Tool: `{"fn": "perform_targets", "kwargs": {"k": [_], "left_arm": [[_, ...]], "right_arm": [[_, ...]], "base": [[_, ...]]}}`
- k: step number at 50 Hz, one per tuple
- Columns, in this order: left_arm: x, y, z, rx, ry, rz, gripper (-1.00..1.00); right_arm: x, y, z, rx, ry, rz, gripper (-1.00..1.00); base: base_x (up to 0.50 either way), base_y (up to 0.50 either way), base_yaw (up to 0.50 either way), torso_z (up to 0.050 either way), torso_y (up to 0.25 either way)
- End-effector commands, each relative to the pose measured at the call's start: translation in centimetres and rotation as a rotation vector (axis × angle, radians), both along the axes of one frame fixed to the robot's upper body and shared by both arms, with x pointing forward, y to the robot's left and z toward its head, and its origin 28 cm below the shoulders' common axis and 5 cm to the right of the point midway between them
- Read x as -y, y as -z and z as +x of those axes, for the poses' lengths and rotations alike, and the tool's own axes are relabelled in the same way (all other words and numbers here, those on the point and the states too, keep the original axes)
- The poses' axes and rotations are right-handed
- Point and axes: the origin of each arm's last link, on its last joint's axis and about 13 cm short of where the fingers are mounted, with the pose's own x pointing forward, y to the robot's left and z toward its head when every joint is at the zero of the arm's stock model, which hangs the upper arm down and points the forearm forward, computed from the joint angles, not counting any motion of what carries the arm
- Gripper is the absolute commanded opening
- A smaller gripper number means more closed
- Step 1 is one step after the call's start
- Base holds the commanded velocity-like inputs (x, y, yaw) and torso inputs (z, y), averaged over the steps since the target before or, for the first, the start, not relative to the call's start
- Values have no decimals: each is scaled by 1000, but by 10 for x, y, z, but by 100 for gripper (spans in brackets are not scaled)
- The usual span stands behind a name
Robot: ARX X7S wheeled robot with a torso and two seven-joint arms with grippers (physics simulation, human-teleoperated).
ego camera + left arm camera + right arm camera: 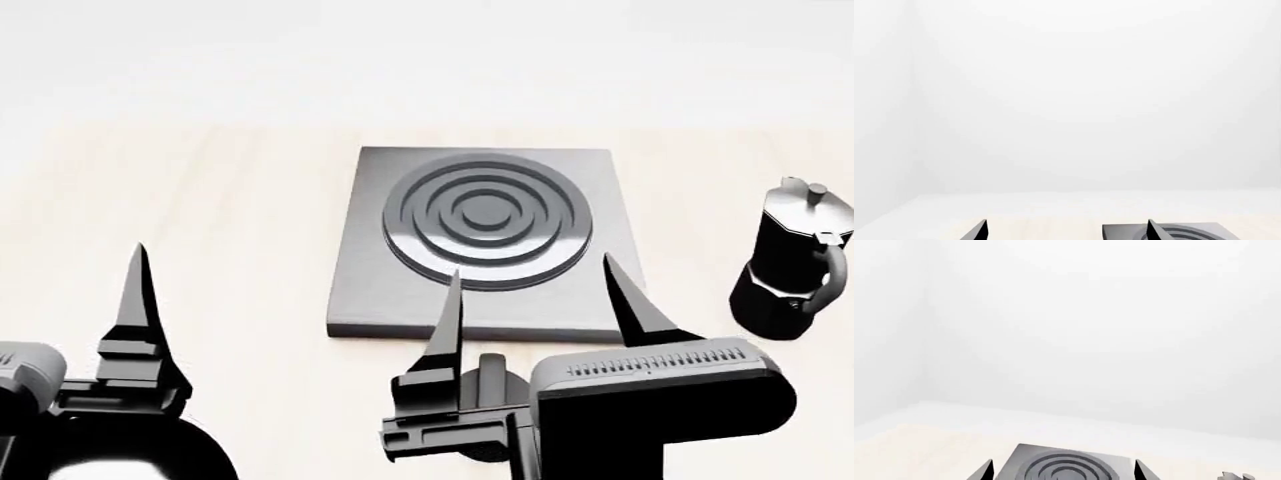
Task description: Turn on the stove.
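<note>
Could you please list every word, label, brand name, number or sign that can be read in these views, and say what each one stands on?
None: no readable text shows in any view.
Flat square dark-grey metal stove plate with raised concentric rings: bare, no markings.
Small round black knob with upright fin: mostly hidden by the right gripper; no mark visible.
Black moka pot: no label or brand.
Pale wooden table: plain.
Left gripper: no lettering.

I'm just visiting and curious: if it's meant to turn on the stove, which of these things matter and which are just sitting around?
Part of the job:
- stove, the grey plate with burner rings
- knob, below the plate's near edge, partly hidden
- right gripper, open, fingers either side of the knob

Just lying about:
- moka pot, right of the stove
- left gripper, off to the side
</note>
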Motion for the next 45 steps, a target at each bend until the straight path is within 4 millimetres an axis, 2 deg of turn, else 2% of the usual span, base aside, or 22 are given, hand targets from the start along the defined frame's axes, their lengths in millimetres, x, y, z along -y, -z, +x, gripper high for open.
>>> {"fn": "perform_targets", "kwargs": {"k": [1,28,45], "left_arm": [[0,1,0,-1,0,0,100],[0,1,1,-5,-3,3,100],[0,2,1,-6,-1,5,100]], "right_arm": [[1,13,7,-78,4,12,100],[-2,34,18,-287,14,-23,100],[-4,41,25,-371,10,20,100]], "base": [[0,0,0,0,0],[0,0,0,0,0],[0,0,0,0,0]]}}
